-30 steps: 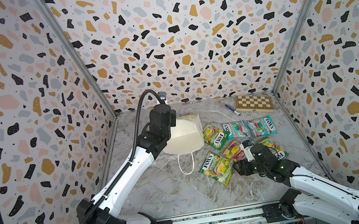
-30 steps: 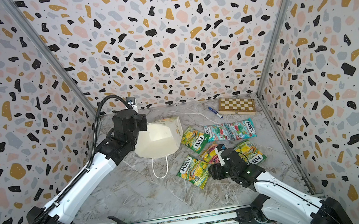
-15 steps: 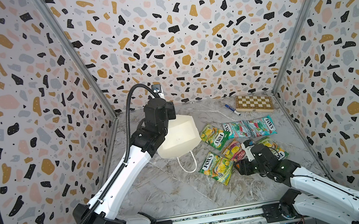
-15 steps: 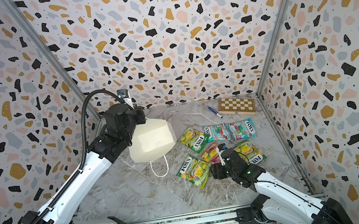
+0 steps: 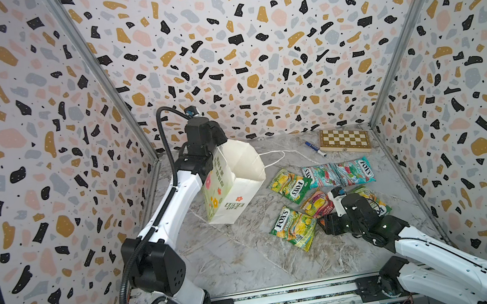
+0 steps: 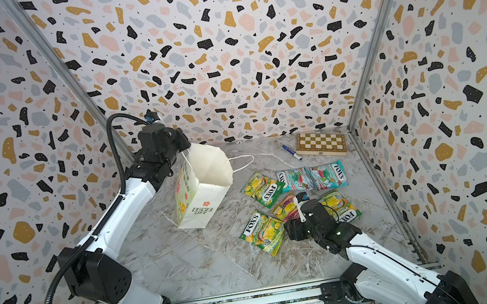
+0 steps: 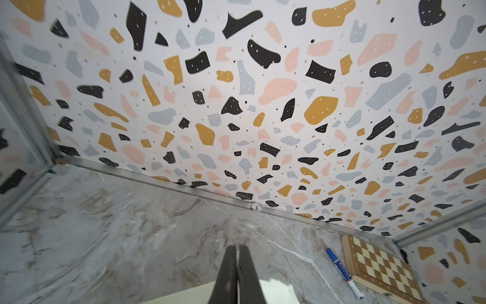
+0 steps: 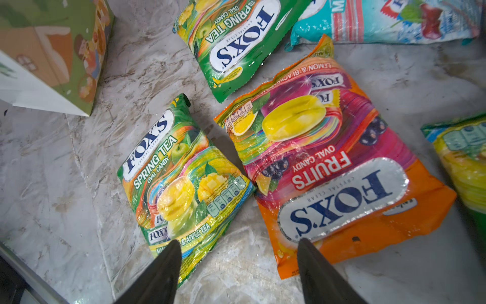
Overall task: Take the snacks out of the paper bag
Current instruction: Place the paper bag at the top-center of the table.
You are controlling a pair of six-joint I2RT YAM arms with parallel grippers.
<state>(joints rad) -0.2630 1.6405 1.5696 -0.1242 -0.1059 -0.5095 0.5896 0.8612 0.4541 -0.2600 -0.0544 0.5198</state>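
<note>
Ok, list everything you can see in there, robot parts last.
paper bag: one, white with green print, left of centre, tilted.
Spring Tea pouches: three, green-yellow, flat on the table to the right of the paper bag.
teal FOX'S pouches: two, teal-red, side by side towards the back.
Fruits pouch: one, orange-red, among the green ones.
chessboard: one, wooden, back right corner.
marker: one, blue-white, beside the chessboard.
table: one, grey marble.
left gripper: shut on the paper bag.
right gripper: open, above the pouches.
</note>
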